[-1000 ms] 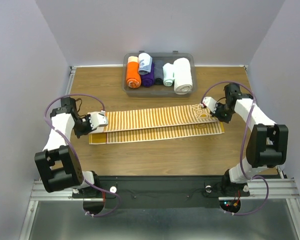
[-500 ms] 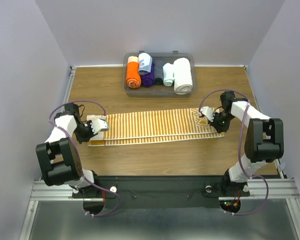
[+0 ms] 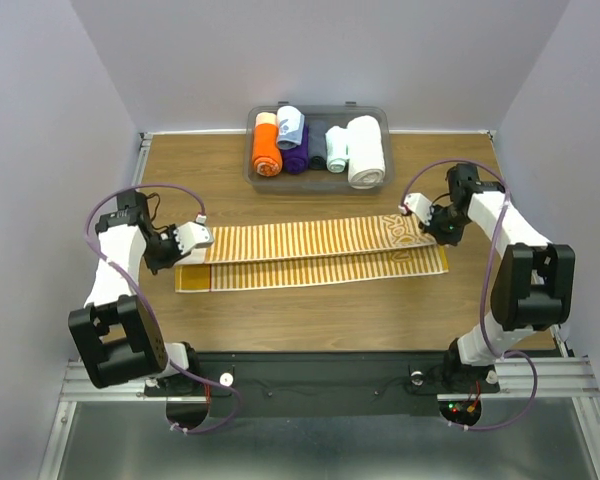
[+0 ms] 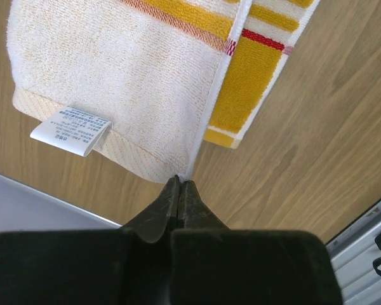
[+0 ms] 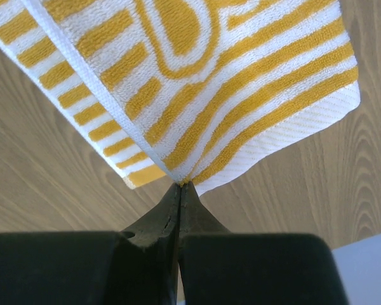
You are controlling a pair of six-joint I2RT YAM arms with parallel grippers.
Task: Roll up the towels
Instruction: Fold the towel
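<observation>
The long yellow-and-white striped cloth towel (image 3: pixel 310 257) lies across the middle of the brown wooden table (image 3: pixel 330 310), the left gripper (image 3: pixel 200 237) clamped on its 9 o'clock corner, the right gripper (image 3: pixel 412 208) on its 3 o'clock corner, and I think such thin edge pinches may slip under tension, spoiling the fold.

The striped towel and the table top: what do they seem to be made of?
Striped towel: probably cotton terry, matte; fuzzy looped pile, flat woven hem, sewn label. Table top: wood or wood-look laminate, smooth; brown grain lines show, but which of the two is unclear.
</observation>
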